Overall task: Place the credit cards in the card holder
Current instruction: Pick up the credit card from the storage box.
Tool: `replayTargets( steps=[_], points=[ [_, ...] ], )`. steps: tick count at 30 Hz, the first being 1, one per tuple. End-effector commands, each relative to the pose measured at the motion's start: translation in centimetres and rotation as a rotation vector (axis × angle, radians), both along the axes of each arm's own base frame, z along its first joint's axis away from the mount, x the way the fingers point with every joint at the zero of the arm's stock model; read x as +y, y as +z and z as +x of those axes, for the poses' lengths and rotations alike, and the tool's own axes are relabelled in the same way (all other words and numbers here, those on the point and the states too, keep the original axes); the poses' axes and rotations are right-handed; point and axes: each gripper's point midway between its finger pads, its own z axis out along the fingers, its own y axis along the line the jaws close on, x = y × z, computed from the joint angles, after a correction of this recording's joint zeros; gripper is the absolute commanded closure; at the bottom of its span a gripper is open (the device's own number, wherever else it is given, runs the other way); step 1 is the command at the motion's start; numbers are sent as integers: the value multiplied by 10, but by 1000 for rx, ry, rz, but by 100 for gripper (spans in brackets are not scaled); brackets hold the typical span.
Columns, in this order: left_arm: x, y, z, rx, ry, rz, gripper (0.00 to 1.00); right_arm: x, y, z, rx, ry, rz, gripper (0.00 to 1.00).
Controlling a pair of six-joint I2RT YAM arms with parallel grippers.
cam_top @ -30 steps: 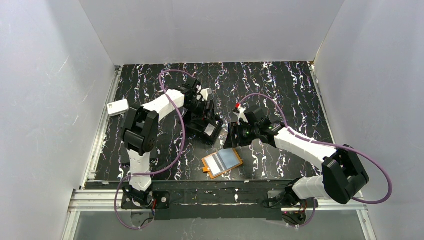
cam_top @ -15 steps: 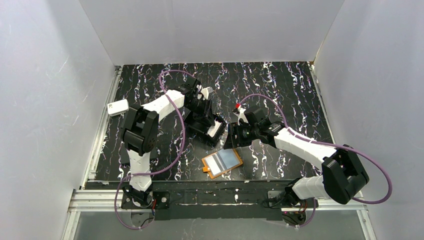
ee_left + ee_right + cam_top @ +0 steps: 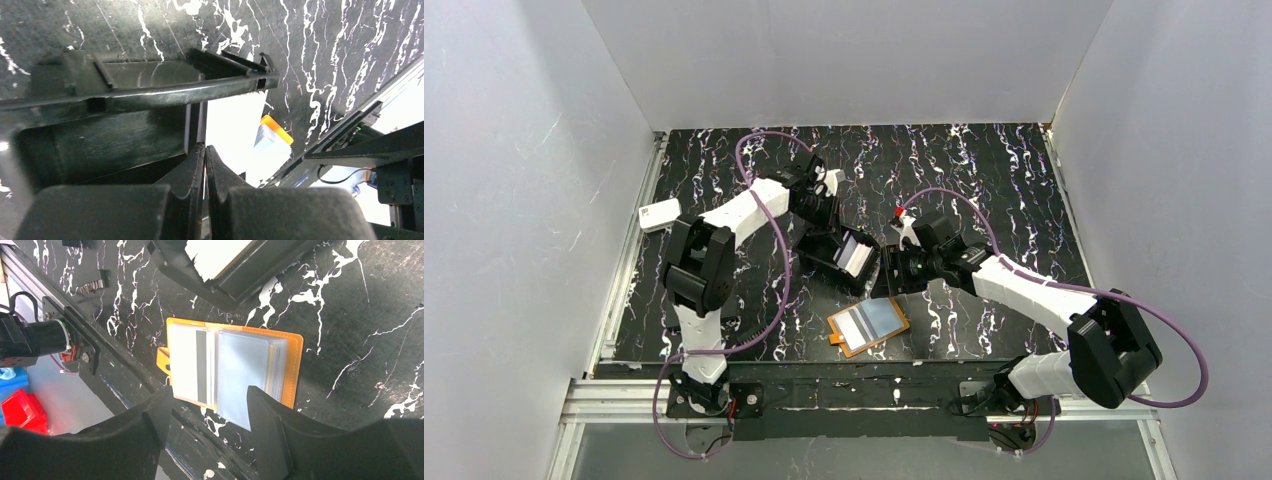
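Note:
The orange-tan card holder (image 3: 870, 324) lies open near the table's front edge. A white card with a grey stripe (image 3: 187, 362) sits in its left pocket. My right gripper (image 3: 209, 390) hangs open just above the holder (image 3: 295, 365), holding nothing, and in the top view it (image 3: 892, 272) is behind the holder. The white credit cards (image 3: 857, 257) lie stacked in a black open tray (image 3: 824, 262). My left gripper (image 3: 205, 148) is shut at the tray's wall (image 3: 150, 90), beside the glaring white cards (image 3: 235, 125). A thin pale line shows between its fingers; I cannot tell whether anything is pinched.
A white rounded box (image 3: 660, 215) lies at the table's left edge. A metal rail (image 3: 824, 395) runs along the front edge, close to the holder. Red and blue bins (image 3: 20, 410) sit below the table. White walls enclose three sides.
My left gripper has closed at the tray. The tray has shifted right, and more of the white cards shows. The right arm has barely moved.

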Motion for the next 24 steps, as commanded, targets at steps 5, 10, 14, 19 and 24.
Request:
replayTargets(
  steps=[5, 10, 14, 19, 24],
  points=[
    [11, 54, 4, -188, -20, 76, 100, 6, 3, 3, -5, 2, 33, 36],
    [21, 78, 10, -270, 2, 111, 100, 5, 1, 3, -4, 1, 29, 36],
    [29, 109, 14, -360, 35, 120, 100, 3, -1, 5, -13, -8, 13, 36],
    [38, 157, 14, -470, 69, 103, 100, -6, -8, 8, -30, -14, -47, 36],
    [39, 201, -5, -521, 94, 6, 100, -7, -7, 7, -37, 4, -55, 36]
  ],
)
